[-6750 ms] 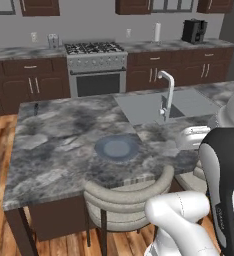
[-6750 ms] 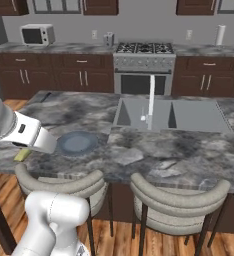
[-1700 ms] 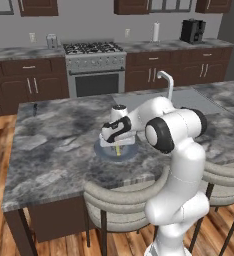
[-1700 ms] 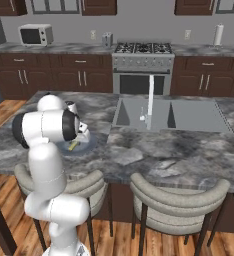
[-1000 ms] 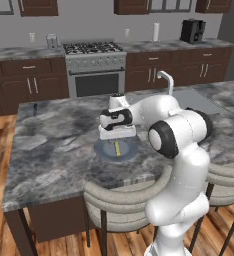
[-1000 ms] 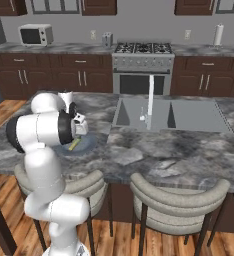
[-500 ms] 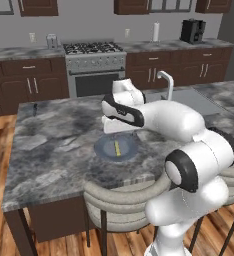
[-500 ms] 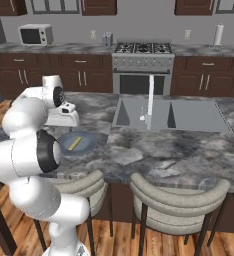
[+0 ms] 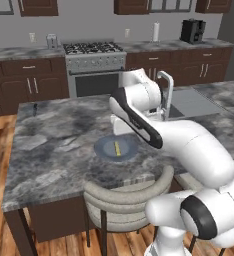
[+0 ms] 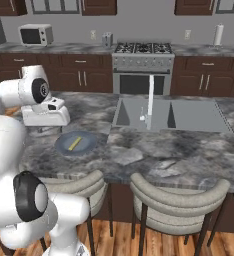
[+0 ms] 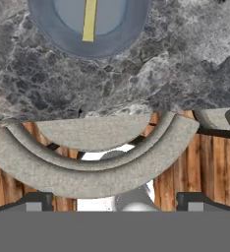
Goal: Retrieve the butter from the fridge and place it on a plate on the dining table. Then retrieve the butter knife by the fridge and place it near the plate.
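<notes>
The butter (image 11: pixel 90 19) is a thin yellow stick lying flat in the middle of the round grey-blue plate (image 11: pixel 122 42). The plate (image 9: pixel 103 149) rests on the marbled top of the dining table (image 9: pixel 59 145), near its front edge, with the butter (image 9: pixel 117 148) on it. My gripper (image 11: pixel 116 202) hangs open above the table's front edge, its fingertips (image 11: pixel 38 201) wide apart and empty, the plate just ahead. From the right base view my white hand (image 10: pixel 44 116) hovers above and left of the plate (image 10: pixel 86 145). The fridge is out of view.
Two curved beige chairs (image 10: pixel 179 197) stand against the table's front edge, one right under my hand (image 11: pixel 97 162). A sink (image 10: pixel 169 114) with a tall faucet (image 10: pixel 150 100) is set in the table's right half. A small dark thin object (image 9: pixel 34 108) lies at its far left corner.
My gripper has let go of the butter, lifted off the plate and drawn back toward the table's front edge. The butter stays on the plate.
</notes>
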Robot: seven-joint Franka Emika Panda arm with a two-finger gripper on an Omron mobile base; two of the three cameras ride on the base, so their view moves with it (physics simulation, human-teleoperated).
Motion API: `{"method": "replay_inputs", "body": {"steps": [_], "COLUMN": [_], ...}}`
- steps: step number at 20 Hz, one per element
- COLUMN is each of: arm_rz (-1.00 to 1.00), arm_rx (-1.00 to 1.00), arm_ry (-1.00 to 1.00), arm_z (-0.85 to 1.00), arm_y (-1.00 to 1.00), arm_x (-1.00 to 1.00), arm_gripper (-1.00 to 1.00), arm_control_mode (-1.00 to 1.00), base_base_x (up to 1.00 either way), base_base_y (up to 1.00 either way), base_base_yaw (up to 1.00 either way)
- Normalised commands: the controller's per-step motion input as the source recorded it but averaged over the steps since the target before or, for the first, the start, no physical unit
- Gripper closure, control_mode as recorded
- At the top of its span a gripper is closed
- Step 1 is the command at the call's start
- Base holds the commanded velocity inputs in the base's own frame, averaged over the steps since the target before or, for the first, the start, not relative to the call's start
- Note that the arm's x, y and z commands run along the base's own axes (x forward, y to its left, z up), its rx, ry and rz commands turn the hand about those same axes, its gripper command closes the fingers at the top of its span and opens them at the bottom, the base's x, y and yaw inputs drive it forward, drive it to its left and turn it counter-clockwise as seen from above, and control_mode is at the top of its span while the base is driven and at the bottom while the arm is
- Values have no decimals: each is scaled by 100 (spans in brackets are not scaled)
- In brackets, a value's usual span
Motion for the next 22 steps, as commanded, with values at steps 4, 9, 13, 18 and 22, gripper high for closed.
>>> {"method": "replay_inputs", "body": {"steps": [4, 9, 13, 18, 22], "arm_rz": [0, 3, 6, 1, 0], "arm_rx": [0, 4, 0, 0, 0], "arm_ry": [-1, -18, -18, 1, 4], "arm_z": [21, 13, 1, 0, 0], "arm_y": [-54, -25, -1, -11, 0], "arm_x": [-100, -100, -94, -19, 0], "arm_gripper": [-100, -100, -100, -100, -100], "arm_control_mode": [-100, -100, -100, -100, -100], "base_base_x": [0, 0, 0, 0, 0], "base_base_y": [0, 0, 0, 0, 0], "base_base_yaw": [0, 0, 0, 0, 0]}}
